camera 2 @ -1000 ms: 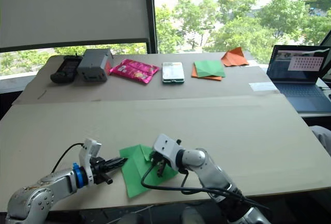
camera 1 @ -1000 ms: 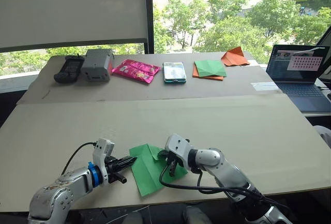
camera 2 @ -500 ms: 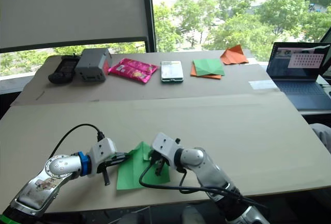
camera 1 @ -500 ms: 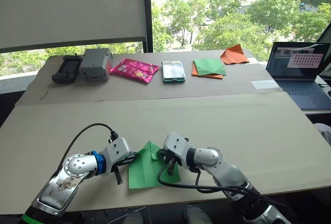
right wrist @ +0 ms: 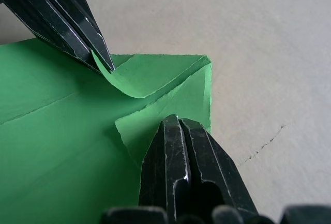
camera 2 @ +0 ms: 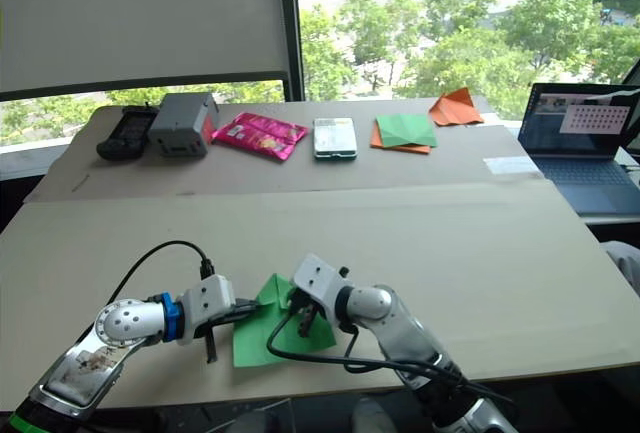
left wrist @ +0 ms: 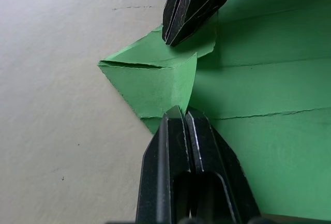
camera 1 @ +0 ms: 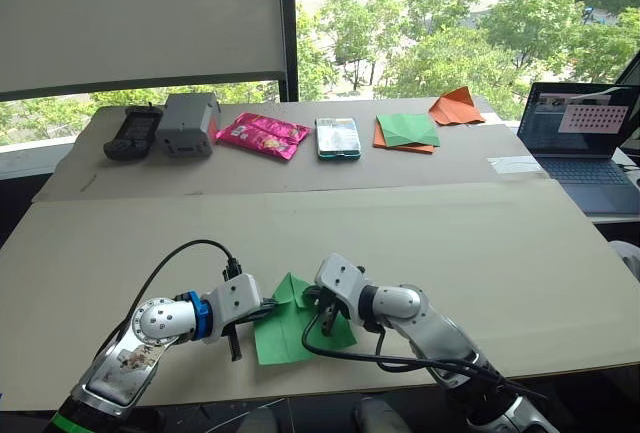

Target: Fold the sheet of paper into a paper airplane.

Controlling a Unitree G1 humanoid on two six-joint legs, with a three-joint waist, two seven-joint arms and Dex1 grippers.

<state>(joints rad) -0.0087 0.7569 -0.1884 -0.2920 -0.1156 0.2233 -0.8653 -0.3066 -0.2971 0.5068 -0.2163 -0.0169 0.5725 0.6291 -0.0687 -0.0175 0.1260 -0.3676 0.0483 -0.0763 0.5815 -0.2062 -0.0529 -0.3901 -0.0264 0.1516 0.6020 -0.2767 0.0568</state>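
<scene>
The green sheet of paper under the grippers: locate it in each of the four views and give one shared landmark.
Left eye: sheet of paper, near table edge, between the grippers.
Right eye: same spot.
Left wrist: paper beyond the closed fingers.
Right wrist: paper under closed fingers.
Landmark: the folded corner flaps.

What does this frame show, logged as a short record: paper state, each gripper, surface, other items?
paper: sheet of paper, bright green, creased, two corner flaps folded in at the far end, lying near the front edge
left gripper: shut, tips pressing on one folded flap
right gripper: shut, tips on the other flap
surface: cardboard-covered table
far side: remote, grey box, pink packet, small flat box, green-and-orange paper stack, orange paper shape
right edge: open laptop
</scene>
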